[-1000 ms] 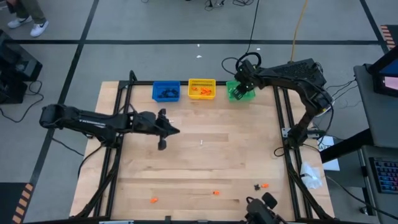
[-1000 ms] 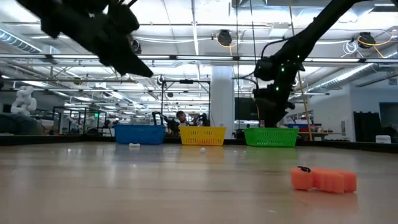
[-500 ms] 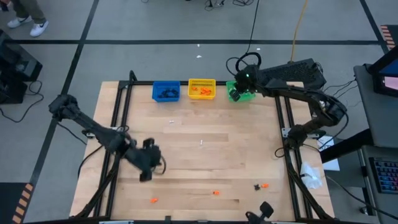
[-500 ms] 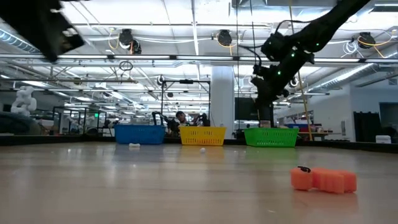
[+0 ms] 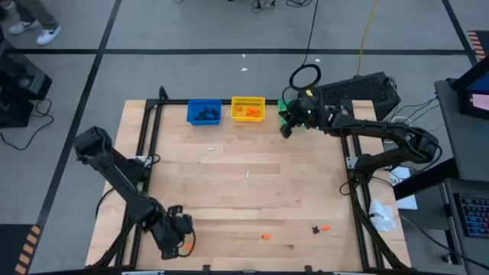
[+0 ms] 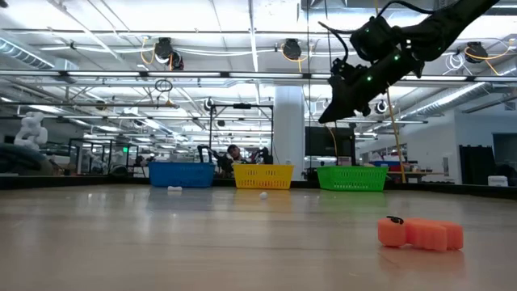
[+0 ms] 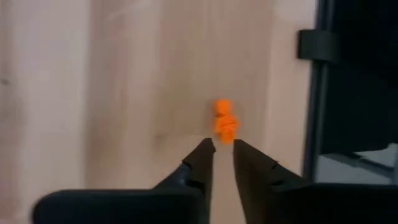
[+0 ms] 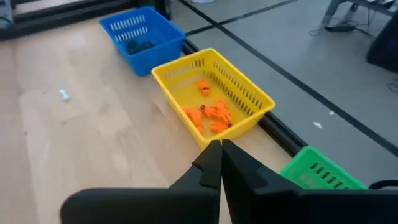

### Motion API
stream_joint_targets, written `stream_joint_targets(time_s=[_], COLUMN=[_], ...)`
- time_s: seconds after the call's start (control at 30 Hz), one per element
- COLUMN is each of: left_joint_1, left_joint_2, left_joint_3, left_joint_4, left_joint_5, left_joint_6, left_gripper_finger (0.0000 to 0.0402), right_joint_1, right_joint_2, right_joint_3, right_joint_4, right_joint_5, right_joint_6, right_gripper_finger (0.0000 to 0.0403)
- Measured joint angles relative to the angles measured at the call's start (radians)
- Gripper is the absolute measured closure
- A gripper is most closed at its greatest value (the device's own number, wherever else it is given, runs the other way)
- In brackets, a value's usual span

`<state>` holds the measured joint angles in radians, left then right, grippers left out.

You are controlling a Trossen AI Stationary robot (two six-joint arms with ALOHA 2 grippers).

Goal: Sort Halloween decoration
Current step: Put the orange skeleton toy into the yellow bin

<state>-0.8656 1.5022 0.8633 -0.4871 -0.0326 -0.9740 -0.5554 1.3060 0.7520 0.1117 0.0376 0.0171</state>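
The left gripper (image 7: 222, 148) has swung down to the table's (image 5: 252, 198) near-left corner, its fingers slightly spread just short of a small orange plastic trinket (image 7: 224, 121). The right gripper (image 8: 219, 148), pressed together and empty, has pulled back from the green plastic bin (image 8: 323, 171), apparently after a drop-off.

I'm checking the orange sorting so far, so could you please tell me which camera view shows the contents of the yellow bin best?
The right wrist view: it looks down into the yellow bin, with its orange trinkets distinct. The high view shows them as an orange blur; the low view only its side wall; the left wrist view misses it.
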Motion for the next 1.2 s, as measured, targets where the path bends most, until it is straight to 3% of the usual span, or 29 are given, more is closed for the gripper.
stream_joint_targets(time_s=[0.3,0.53,0.7,0.97,1.2], left_joint_1=[-0.03,-0.046,-0.059,-0.058,-0.031], left_joint_2=[0.145,0.211,0.245,0.24,0.156], left_joint_3=[0.006,0.01,0.013,0.012,0.003], left_joint_4=[0.082,0.161,0.101,0.053,-0.067], left_joint_5=[0.003,-0.015,-0.05,-0.077,-0.1], left_joint_6=[-0.042,-0.085,-0.144,-0.146,-0.138], left_gripper_finger=[0.0224,0.0193,0.0235,0.0382,0.0389], right_joint_1=[0.021,0.021,0.021,0.021,0.021], right_joint_2=[0.001,0.001,0.001,0.001,0.001], right_joint_3=[0.0,0.0,0.0,0.0,0.001], right_joint_4=[-0.002,-0.002,-0.002,-0.003,-0.003], right_joint_5=[0.044,0.044,0.044,0.044,0.044], right_joint_6=[-0.033,-0.036,-0.036,-0.036,-0.036], right_gripper_finger=[0.0402,0.0403,0.0403,0.0403,0.0403])
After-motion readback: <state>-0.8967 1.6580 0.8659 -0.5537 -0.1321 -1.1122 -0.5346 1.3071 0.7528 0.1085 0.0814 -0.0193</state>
